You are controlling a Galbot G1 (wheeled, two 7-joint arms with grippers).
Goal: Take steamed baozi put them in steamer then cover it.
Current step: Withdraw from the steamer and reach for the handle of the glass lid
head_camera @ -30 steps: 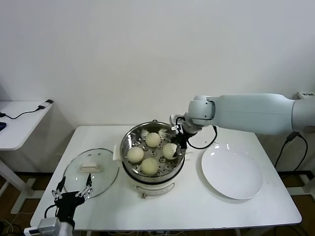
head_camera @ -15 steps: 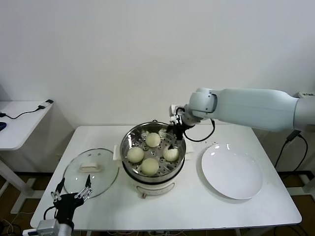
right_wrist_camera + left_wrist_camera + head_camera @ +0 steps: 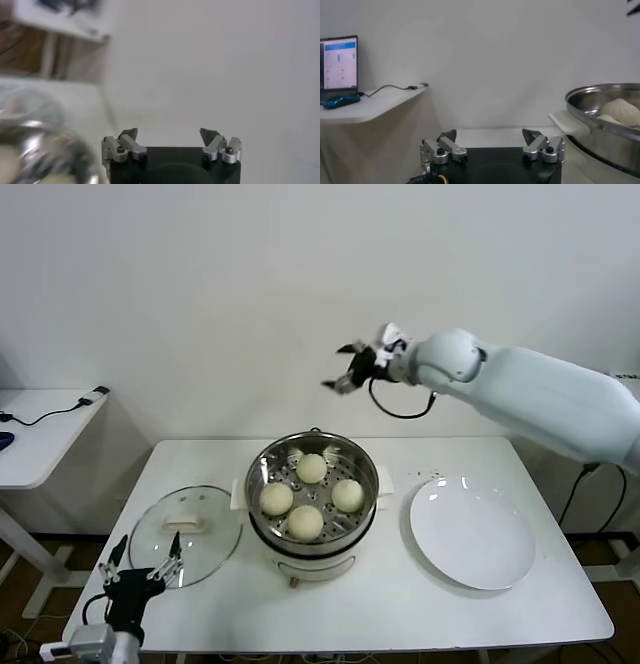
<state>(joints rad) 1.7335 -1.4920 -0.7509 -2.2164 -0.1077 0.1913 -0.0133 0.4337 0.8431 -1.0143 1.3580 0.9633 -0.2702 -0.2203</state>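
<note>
Several cream-white baozi [image 3: 312, 468] lie in the shiny steel steamer [image 3: 262, 468] on its white pot base at the table's middle. The steamer's rim [image 3: 600, 97] and two baozi [image 3: 621, 110] show in the left wrist view. The clear glass cover [image 3: 186, 534] with a white handle lies flat on the table, left of the steamer. My right gripper [image 3: 345, 371] is open and empty, raised high above and behind the steamer; its jaws [image 3: 169, 134] stand wide before the wall. My left gripper [image 3: 142, 565] is open and empty, low at the table's front left, near the cover.
An empty white plate [image 3: 472, 533] lies right of the steamer. A white side table [image 3: 40, 429] with a cable and a blue object stands to the left; the left wrist view shows a screen [image 3: 339, 62] on it. A white wall is behind.
My right gripper let go of a baozi in the steamer, opened, and rose up and back, well clear of the steamer. The left gripper has barely shifted.
</note>
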